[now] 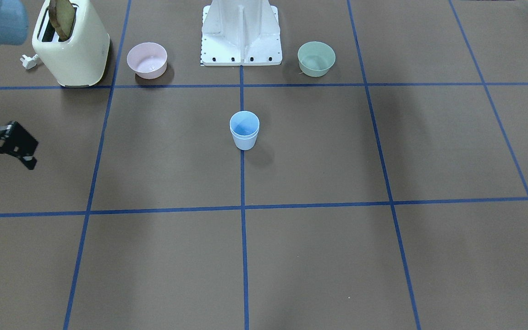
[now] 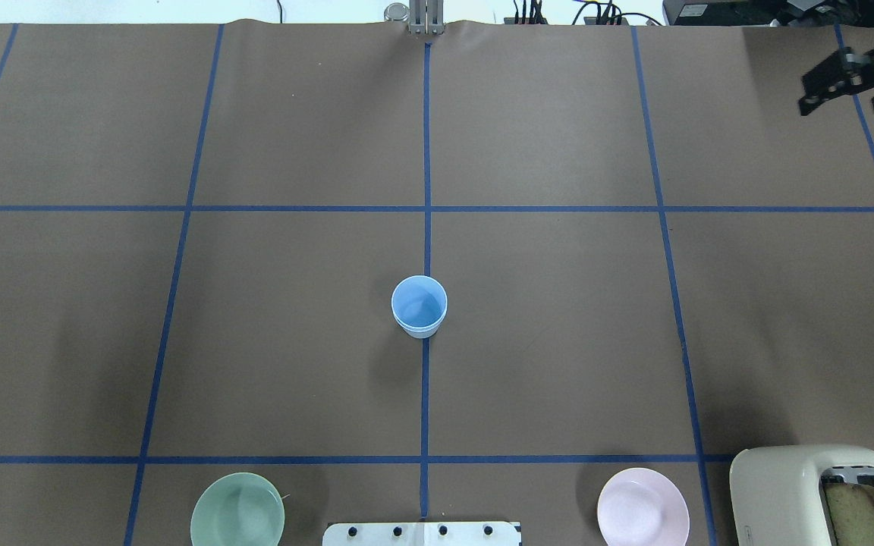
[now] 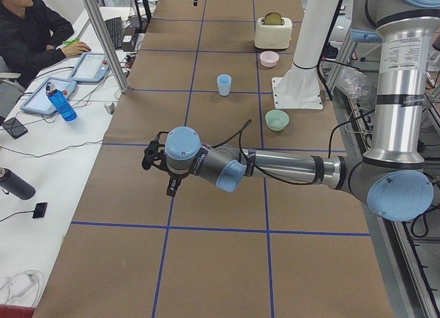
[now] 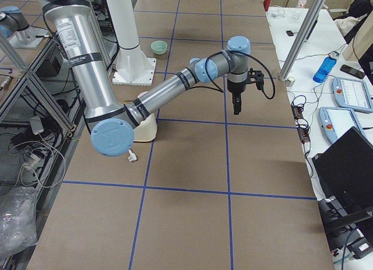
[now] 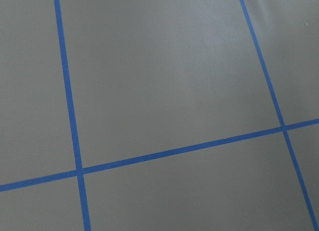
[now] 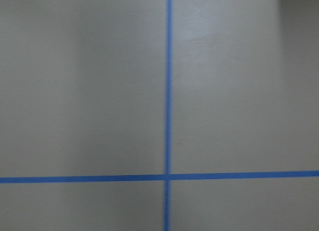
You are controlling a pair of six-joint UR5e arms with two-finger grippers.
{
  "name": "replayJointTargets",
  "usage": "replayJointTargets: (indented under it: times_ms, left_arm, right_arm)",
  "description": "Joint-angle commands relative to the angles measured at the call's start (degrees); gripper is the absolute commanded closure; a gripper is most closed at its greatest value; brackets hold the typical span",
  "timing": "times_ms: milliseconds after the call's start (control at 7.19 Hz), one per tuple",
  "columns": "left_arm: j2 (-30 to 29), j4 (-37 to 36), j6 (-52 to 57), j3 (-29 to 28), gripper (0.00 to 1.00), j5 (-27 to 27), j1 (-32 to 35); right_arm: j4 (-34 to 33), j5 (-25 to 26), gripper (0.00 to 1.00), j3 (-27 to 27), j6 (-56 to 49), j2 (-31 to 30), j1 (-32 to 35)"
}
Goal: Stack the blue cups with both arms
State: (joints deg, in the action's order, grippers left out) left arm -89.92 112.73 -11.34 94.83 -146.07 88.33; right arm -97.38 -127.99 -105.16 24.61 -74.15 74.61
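The black right gripper (image 2: 843, 97), jaws wide and empty, hangs far right over the brown table (image 2: 255, 356), and the left gripper (image 3: 158, 175) hangs open and empty too, while the two pale sky-blue tapered plastic cups (image 1: 244, 130) sit nested mid-table: stacking looks done, with only parking the arms left.

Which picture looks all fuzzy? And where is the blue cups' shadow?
Right wrist view: blurry, the tape lines look smeared. Left wrist view: sharp. Overhead view: the stacked cups throw a faint shadow toward the robot's side.
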Motion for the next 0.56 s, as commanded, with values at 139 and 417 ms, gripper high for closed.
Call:
replayJointTargets:
  times_ms: [139, 417]
  left_arm:
    - [0.1, -0.1, 0.0, 0.3, 0.02, 0.0, 0.1]
    - [0.3, 0.2, 0.0, 0.5, 0.02, 0.0, 0.1]
  right_arm:
    - [3.8, -2.3, 0.0, 7.7, -16.7, -6.5, 10.5]
    - [5.0, -2.6, 0.0, 9.0, -15.9, -7.1, 10.9]
